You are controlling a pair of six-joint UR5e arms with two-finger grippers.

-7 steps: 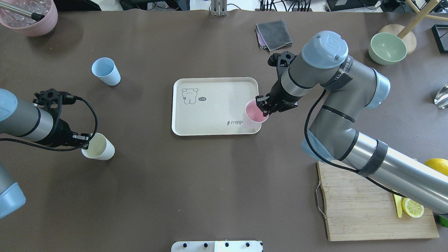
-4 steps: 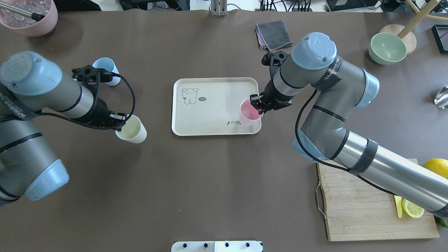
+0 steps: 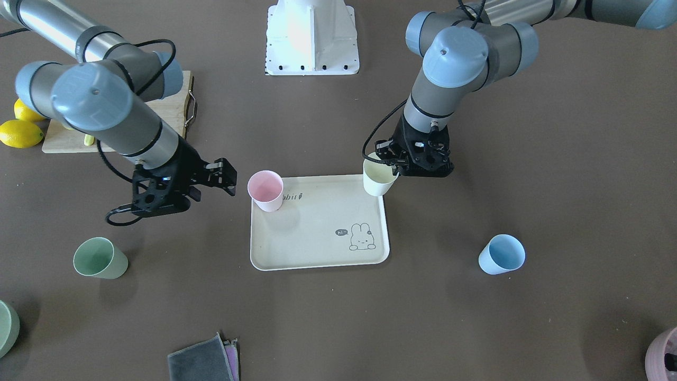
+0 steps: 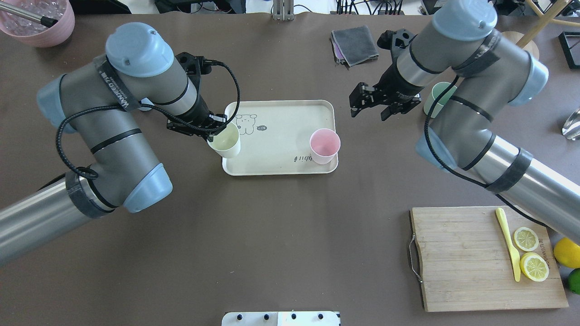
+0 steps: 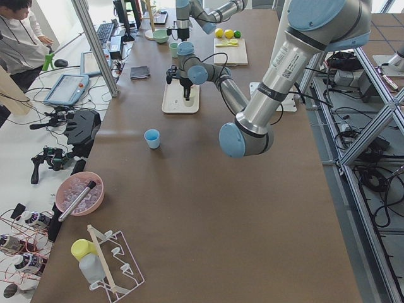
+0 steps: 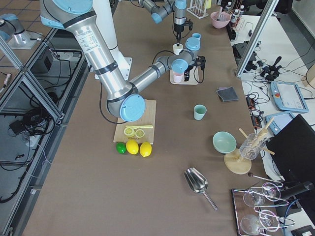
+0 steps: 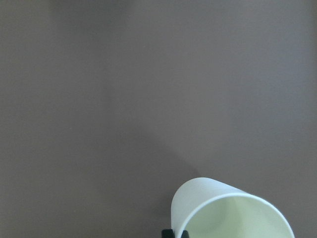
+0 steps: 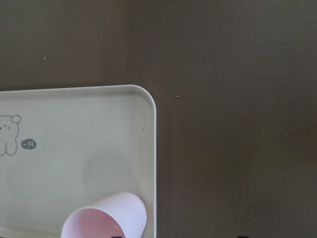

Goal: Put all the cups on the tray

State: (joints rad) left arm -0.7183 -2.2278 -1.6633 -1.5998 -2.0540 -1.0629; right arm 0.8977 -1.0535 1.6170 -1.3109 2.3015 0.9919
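Note:
The cream-beige tray (image 4: 276,136) lies mid-table. The pink cup (image 4: 324,146) stands upright on its right end, free of any gripper; it also shows in the right wrist view (image 8: 106,218). My left gripper (image 4: 216,136) is shut on the rim of the cream-white cup (image 4: 225,142) and holds it at the tray's left edge, near the bunny drawing. I cannot tell if it touches the tray. My right gripper (image 4: 368,108) is open and empty, right of the tray. The green cup (image 3: 99,258) and blue cup (image 3: 501,254) stand on the table, on opposite sides of the tray.
A wooden cutting board (image 4: 457,262) with lemon slices and a yellow knife lies at the front right, with lemons (image 4: 566,251) beside it. A grey cloth (image 4: 355,44) lies behind the tray. A mauve-pink container (image 4: 38,22) is at the back left, and a green bowl (image 3: 5,328) at the back right.
My left arm carried the cream-white cup rightward to the tray's left edge. My right gripper let go of the pink cup on the tray, opened, and drew back to the right.

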